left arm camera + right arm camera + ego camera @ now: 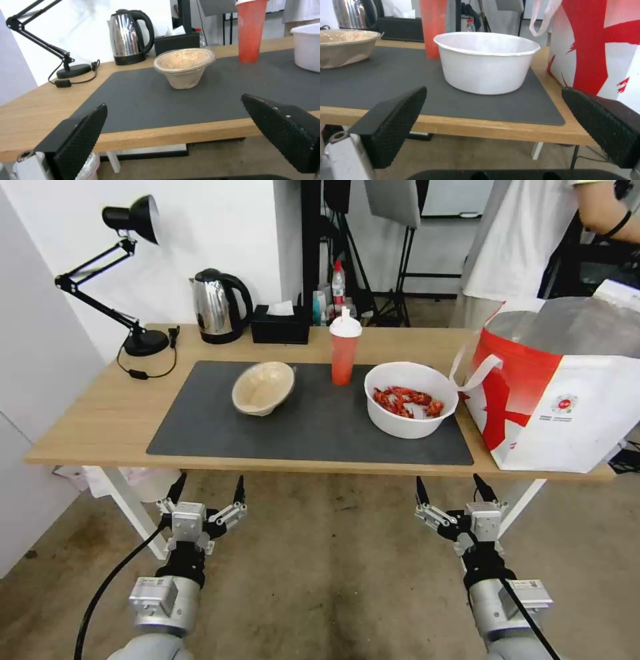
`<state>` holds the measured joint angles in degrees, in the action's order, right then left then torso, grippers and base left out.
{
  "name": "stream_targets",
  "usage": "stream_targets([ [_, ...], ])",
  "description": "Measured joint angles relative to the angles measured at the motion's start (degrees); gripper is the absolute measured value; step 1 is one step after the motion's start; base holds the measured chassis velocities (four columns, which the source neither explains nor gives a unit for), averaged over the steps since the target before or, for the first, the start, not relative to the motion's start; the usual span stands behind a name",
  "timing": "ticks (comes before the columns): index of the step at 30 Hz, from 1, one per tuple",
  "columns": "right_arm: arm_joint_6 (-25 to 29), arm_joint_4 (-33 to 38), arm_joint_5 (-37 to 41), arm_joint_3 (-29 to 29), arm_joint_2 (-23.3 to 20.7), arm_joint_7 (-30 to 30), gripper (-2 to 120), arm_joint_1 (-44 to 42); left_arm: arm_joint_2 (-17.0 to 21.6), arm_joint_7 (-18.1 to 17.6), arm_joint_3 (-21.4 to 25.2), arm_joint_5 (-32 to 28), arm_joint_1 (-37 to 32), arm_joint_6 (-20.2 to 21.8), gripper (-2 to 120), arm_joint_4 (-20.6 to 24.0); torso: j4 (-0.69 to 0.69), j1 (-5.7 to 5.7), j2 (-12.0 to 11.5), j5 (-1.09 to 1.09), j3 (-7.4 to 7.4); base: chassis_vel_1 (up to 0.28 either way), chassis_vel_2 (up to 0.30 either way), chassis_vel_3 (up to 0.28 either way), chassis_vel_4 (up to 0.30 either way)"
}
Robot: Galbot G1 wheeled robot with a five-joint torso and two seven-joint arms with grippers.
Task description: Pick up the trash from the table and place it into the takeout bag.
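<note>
We can't make out any actual text anywhere. Closest thing is a small round logo [564, 404] on the white front of the bag [587, 433] at the tabletop's right end, too tiny for us to read.

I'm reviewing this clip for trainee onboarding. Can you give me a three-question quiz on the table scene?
1. True or false: the white bowl sits between the red cup and the takeout bag.
2. Which item lies tilted on the mat? A) kettle B) beige bowl C) tissue box
3. Are the left tool and right tool open or shut?

Key: 1 true; 2 B; 3 open, both above table height, holding nothing.
</note>
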<state>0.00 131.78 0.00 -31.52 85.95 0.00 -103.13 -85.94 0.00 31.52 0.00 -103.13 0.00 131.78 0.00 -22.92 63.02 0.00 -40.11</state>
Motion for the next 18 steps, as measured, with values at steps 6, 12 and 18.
stream_targets([
  [6,0.0,0.0,0.0,0.0,0.0,0.0,100,0.0,0.0,0.0,0.0,0.0,0.0,0.0,100,0.0,0.0,0.0,0.0,0.0,0.0,0.0,0.0,0.0,0.0],
  [12,0.0,0.0,0.0,0.0,0.0,0.0,100,0.0,0.0,0.0,0.0,0.0,0.0,0.0,100,0.0,0.0,0.0,0.0,0.0,0.0,0.0,0.0,0.0,0.0],
  [18,0.0,0.0,0.0,0.0,0.0,0.0,100,0.0,0.0,0.0,0.0,0.0,0.0,0.0,100,0.0,0.0,0.0,0.0,0.0,0.0,0.0,0.0,0.0,0.0],
])
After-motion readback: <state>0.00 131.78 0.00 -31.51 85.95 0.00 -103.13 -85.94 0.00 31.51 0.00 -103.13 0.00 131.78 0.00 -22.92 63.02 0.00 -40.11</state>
